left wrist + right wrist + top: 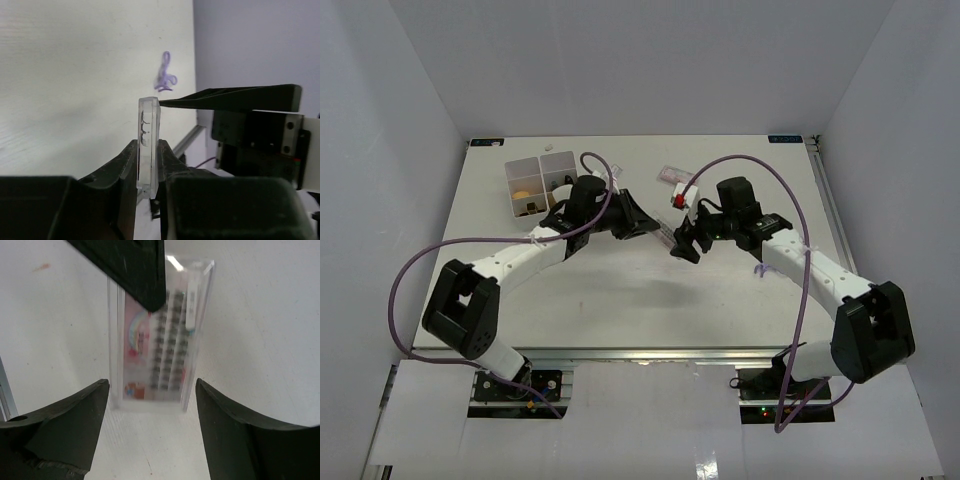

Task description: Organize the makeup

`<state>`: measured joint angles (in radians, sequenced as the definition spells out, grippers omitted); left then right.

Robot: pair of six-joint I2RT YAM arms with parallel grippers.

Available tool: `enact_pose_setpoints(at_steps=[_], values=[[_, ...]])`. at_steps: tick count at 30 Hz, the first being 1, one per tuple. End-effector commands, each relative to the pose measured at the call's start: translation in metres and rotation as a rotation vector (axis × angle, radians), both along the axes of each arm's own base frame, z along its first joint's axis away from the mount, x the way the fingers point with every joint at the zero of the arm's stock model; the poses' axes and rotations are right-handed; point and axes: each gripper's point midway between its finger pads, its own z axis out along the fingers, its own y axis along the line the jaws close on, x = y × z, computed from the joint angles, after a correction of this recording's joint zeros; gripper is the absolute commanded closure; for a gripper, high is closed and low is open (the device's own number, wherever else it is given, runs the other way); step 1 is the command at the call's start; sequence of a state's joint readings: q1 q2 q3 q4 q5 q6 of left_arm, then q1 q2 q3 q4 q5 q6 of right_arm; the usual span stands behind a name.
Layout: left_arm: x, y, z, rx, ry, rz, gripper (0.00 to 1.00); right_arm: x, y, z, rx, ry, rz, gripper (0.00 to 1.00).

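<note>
Left gripper (148, 147) is pinching the packet (149, 120) edge-on above mid-table, while right gripper (151, 385) is standing wide open either side of it, gripping nothing, and should be backing straight off without brushing it.

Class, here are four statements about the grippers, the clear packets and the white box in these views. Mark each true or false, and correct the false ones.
1. The left gripper clamps a clear packet edge-on between its fingers. True.
2. The right gripper is shut on that packet. False: its jaws stand open on either side of it, not touching it.
3. The white compartmented box sits on the left part of the table, toward the far edge. True.
4. A second packet lies inside the box. False: it lies on the bare table beyond the grippers.
</note>
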<state>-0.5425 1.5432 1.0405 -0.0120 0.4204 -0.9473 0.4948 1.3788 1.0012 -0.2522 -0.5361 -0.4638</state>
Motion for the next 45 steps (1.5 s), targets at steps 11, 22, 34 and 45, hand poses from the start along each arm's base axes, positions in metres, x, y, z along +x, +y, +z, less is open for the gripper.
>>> enact_pose_setpoints(at_steps=[11,22,34,45], values=[[0.068,0.200,0.052,0.258,-0.174,0.452,1.00,0.011,-0.020,0.034,0.060,-0.119,-0.035,0.10],[0.113,0.343,0.084,0.159,0.078,1.200,1.00,0.013,-0.029,0.038,0.091,-0.126,-0.068,0.10],[0.148,0.369,0.071,0.044,0.250,1.456,1.00,0.012,-0.029,0.036,0.103,-0.114,-0.067,0.10],[0.168,0.379,0.042,0.066,0.305,1.508,1.00,0.014,-0.037,0.038,0.114,-0.116,-0.084,0.10]])
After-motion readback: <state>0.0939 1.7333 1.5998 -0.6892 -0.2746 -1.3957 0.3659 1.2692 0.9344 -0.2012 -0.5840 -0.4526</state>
